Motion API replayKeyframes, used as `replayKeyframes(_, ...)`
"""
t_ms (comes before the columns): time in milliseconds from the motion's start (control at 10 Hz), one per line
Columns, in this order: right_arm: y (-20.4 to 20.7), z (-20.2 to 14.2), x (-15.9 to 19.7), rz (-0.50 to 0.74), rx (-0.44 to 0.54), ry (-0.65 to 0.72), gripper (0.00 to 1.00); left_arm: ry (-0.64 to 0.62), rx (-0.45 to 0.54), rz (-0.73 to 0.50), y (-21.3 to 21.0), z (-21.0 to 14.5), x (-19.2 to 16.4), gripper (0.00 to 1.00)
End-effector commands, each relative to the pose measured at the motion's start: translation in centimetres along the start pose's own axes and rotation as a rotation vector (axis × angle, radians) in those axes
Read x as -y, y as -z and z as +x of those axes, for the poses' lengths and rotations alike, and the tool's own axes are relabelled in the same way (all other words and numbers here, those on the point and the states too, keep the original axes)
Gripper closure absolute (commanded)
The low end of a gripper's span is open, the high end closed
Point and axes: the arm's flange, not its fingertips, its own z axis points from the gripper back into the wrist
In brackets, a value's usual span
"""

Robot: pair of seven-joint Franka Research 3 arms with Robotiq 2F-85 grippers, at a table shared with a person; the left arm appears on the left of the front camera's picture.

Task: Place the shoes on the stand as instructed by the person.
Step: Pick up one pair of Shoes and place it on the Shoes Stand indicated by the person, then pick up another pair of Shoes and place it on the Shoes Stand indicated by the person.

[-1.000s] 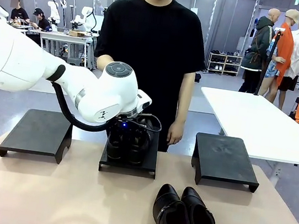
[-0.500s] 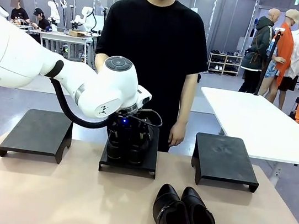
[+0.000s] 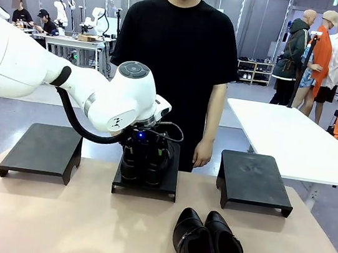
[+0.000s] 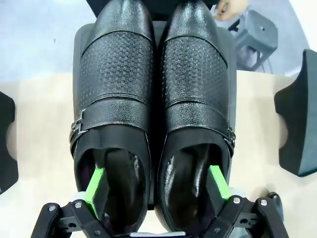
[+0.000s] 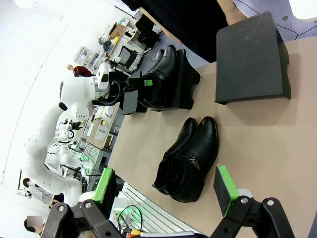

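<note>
Bench: beige top (image 3: 48,223); a person (image 3: 172,58) in a black T-shirt stands at the far side, one hand (image 3: 202,153) hanging by the edge.
Stands: three black ones in a row along the far part of the bench: left stand (image 3: 43,146), middle stand (image 3: 144,190), right stand (image 3: 253,176).
Buckled shoes (image 4: 119,79): side by side on the middle stand, toes toward the person, heels toward me.
My left hand (image 4: 157,173): over the heels of that pair, one finger down inside each shoe's opening, green pads (image 4: 96,186) near the outer walls; fingers spread wide, squeezing nothing that I can see.
My right hand (image 5: 164,173): raised above the bench, fingers wide apart, nothing held.
Second pair of shoes (image 3: 209,252): flat on the bench near my edge, right of centre, side by side, toes toward the stands, well apart from them.
</note>
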Motion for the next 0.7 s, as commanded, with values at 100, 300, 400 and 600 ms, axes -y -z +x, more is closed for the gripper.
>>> replayKeyframes(100,-0.05,0.05,-0.04,0.014,0.008,-0.012,0.0,-0.002,-0.002,0.001,0.19,-0.05,-0.02,0.0)
replayKeyframes(300,-0.05,0.05,-0.04,0.014,0.008,-0.012,0.0,-0.002,-0.002,0.001,0.19,-0.05,-0.02,0.0)
replayKeyframes(400,-0.05,0.05,-0.04,0.014,0.008,-0.012,0.0,-0.002,-0.002,0.001,0.19,-0.05,-0.02,0.0)
replayKeyframes(600,-0.05,0.05,-0.04,0.014,0.008,-0.012,0.0,-0.002,-0.002,0.001,0.19,-0.05,-0.02,0.0)
